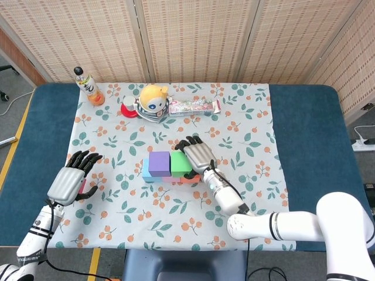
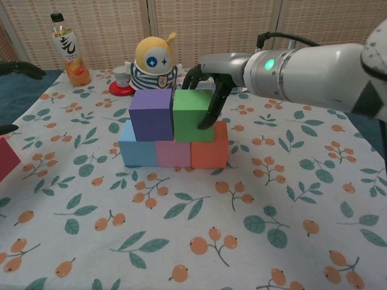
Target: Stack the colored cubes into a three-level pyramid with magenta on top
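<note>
Leaf-and-berry printed cloth (image 2: 199,241) covers the surface nearest me, and nothing sits on that front stretch. At the near left the left hand (image 1: 73,178) hangs over the cloth's edge with its dark fingers fanned forward; under its palm a bit of the magenta cube (image 2: 7,158) shows. It looks free there, not held by the open hand above it.

Further in stands the pile. The bottom row runs blue cube (image 2: 136,147), pink cube (image 2: 173,153), orange cube (image 2: 210,147), all touching. On top of them sit the purple cube (image 2: 151,113) and the green cube (image 2: 193,115), side by side. The right hand (image 2: 208,90) is curled over the green cube, fingers hooked down its far and right faces, so it is gripping it or just letting go; the cube looks fully seated.

So, as I read it, the second level is being finished. Next the right hand would need to lift straight off without dragging the green cube, then the magenta cube has to travel from the left edge to the seam between purple and green and be set down squarely.

Behind the pile are a yellow-headed toy (image 2: 153,63), a red cap (image 2: 122,87), a snack packet (image 1: 193,107) and an orange drink bottle (image 2: 71,51).
</note>
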### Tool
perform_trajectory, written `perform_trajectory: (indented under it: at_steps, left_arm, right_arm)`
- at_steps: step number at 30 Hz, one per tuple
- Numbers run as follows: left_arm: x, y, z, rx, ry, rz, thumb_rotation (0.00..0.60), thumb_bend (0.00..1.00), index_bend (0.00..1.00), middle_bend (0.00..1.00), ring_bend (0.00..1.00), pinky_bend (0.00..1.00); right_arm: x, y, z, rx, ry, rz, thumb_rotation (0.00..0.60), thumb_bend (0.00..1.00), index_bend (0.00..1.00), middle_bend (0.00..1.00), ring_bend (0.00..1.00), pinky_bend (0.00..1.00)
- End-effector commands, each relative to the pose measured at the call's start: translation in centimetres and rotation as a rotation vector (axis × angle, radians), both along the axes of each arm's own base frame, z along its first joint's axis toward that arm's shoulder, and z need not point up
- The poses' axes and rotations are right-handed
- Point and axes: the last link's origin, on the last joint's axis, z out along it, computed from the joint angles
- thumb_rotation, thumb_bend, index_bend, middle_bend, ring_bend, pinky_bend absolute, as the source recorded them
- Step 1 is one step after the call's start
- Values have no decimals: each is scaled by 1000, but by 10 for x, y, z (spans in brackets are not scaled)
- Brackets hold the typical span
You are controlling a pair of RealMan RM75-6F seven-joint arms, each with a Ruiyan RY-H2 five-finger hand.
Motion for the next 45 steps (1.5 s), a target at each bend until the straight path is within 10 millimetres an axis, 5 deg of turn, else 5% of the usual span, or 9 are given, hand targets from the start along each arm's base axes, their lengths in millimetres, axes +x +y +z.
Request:
perform_trajectory:
  at_steps: [1, 14, 18, 22, 33, 45]
  left_arm:
    - [1, 0, 0, 2, -1, -2, 600, 320, 102, 85, 0, 42]
    - [0, 2, 2, 5, 8, -2, 600, 320, 101, 86, 0, 42]
    - [-4, 8, 1, -9, 13, 9, 600, 319, 117, 90, 0, 42]
    - [0, 14, -6, -42, 21, -2, 600, 321, 129, 90, 0, 42]
    - [15, 32, -38, -137, 110, -47, 600, 323, 132, 51, 0, 27]
    - [39, 41, -63, -199, 134, -94, 600, 323, 103, 14, 0, 15]
  right_arm:
    - [0, 0, 0, 0, -2, 2, 600, 64, 128, 108, 0, 0]
    - [-3, 8, 18, 20, -39, 8, 600, 65, 0, 46, 0, 0]
    - [-23, 5, 53, -26, -83, -43, 600, 64, 0, 39, 0, 0]
    - [-41, -3, 67, -50, -102, -67, 600, 65, 0, 39, 0, 0]
    - [-58, -22, 50, -49, -116, -86, 600, 65, 0, 38, 0, 0]
    - [-55, -34, 25, -47, -146, -91, 600, 64, 0, 28, 0, 0]
